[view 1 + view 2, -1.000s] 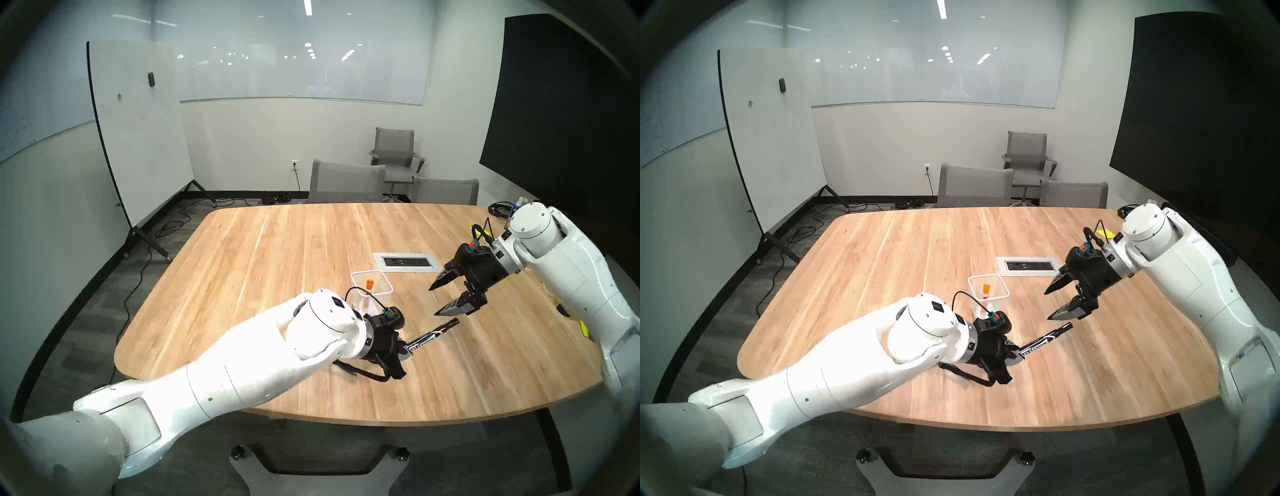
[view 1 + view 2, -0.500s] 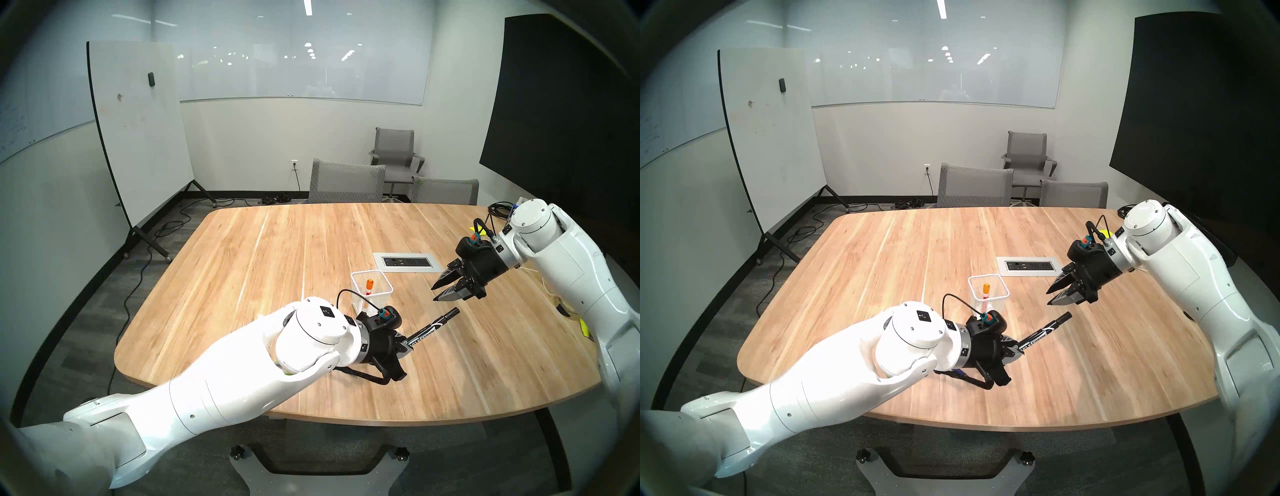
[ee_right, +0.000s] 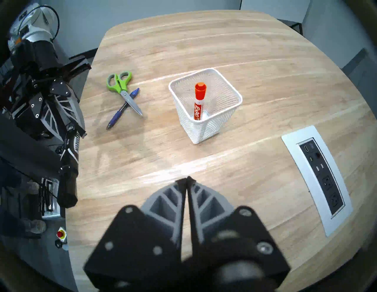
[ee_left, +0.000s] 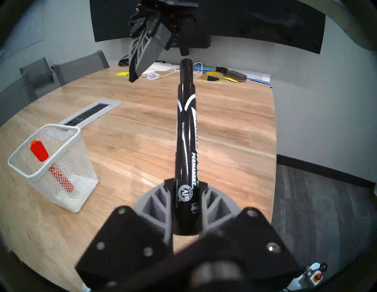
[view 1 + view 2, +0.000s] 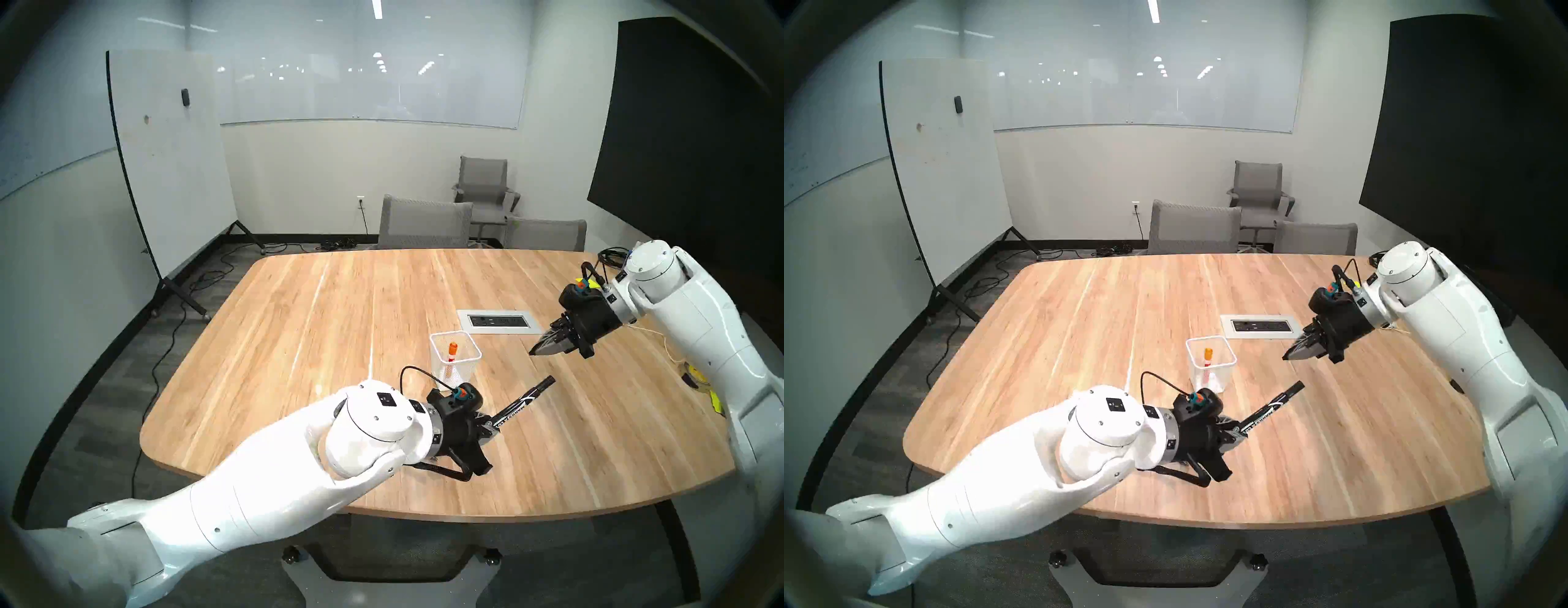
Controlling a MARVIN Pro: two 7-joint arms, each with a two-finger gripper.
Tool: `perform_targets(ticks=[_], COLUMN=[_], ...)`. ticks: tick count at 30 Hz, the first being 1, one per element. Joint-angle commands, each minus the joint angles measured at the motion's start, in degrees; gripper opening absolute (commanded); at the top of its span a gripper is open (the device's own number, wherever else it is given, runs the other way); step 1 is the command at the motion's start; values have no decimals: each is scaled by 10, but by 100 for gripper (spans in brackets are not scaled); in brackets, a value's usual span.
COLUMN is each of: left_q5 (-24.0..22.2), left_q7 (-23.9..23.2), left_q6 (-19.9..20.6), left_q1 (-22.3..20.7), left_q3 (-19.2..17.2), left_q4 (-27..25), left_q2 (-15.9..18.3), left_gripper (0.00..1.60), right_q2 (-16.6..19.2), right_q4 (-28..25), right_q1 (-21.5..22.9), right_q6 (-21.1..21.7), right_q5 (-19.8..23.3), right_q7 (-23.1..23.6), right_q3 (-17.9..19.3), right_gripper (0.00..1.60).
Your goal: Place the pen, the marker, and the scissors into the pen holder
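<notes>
Gripping the marker (image 5: 521, 404) in my left gripper (image 5: 488, 424), I have closed my right gripper (image 5: 541, 349), open a second ago, beyond its tip.

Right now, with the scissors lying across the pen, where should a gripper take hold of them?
Probably at the pivot neck of the scissors, coming from straight above. They lie flat and closed, blades crossing over the pen, so closing across the narrow neck below the green handles should clear the pen.
</notes>
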Motion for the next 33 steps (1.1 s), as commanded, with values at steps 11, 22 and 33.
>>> perform_targets(ticks=[11,22,33], left_q5=[-2,-12,-21], left_q7=[50,62,55], left_q6=[-46,-74,-86], left_q1=[41,44,21], left_q3=[-30,-40,-33], left_q4=[-47,-26,4], left_q2=[19,1,-31], left_gripper=[0,0,0], right_q2=[44,72,71], right_q4=[-38,-67,-68], right_q1=[3,-11,-13], right_q6=[-11,-12,-7], right_q5=[53,91,99], right_q7=[-1,-1,-1], right_q3=[-11,-14,-15], right_gripper=[0,0,0])
